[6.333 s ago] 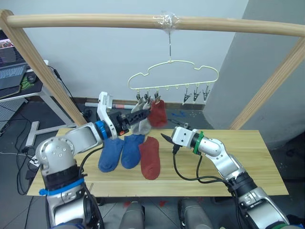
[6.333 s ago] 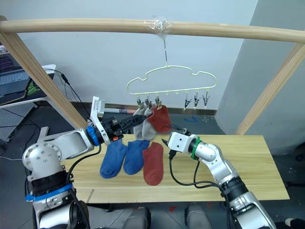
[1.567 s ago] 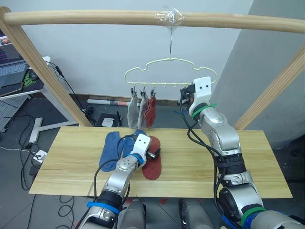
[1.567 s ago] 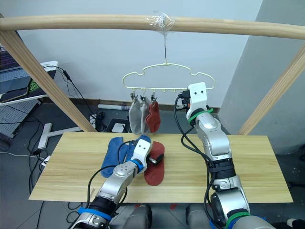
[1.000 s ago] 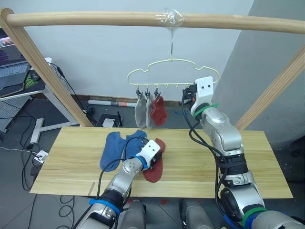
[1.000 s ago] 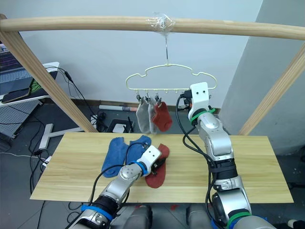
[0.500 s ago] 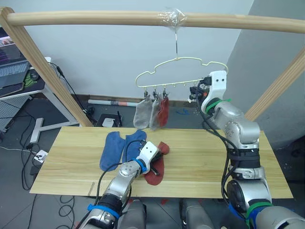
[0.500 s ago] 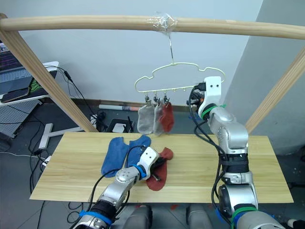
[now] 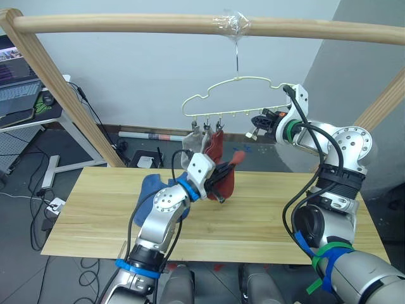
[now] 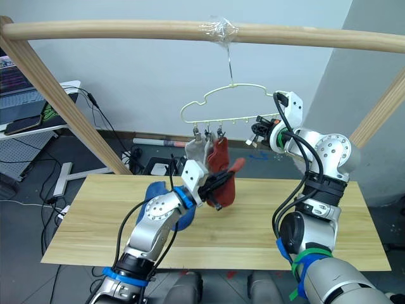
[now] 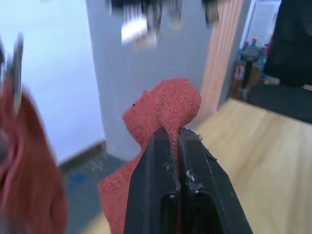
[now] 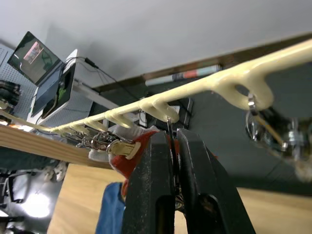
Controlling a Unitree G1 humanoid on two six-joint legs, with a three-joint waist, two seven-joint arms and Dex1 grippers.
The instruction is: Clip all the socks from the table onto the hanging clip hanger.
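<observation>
My left gripper is shut on a rust-red sock and holds it in the air above the table, just below the clip hanger. In the left wrist view the sock bulges out past the closed fingers. Two grey socks and another rust-red sock hang from the hanger's left clips. My right gripper is shut on a clip near the hanger's right end. Blue socks lie on the table, partly hidden behind my left arm.
The hanger hooks onto a round wooden pole frame with slanted legs at both sides of the table. A side desk with a laptop stands far left. Cables lie on the floor behind the table.
My left gripper closed on the rust-red sock and lifted it off the table up toward the hanger. My right gripper moved right, still at the hanger's right clips, and the hanger swung with it.
</observation>
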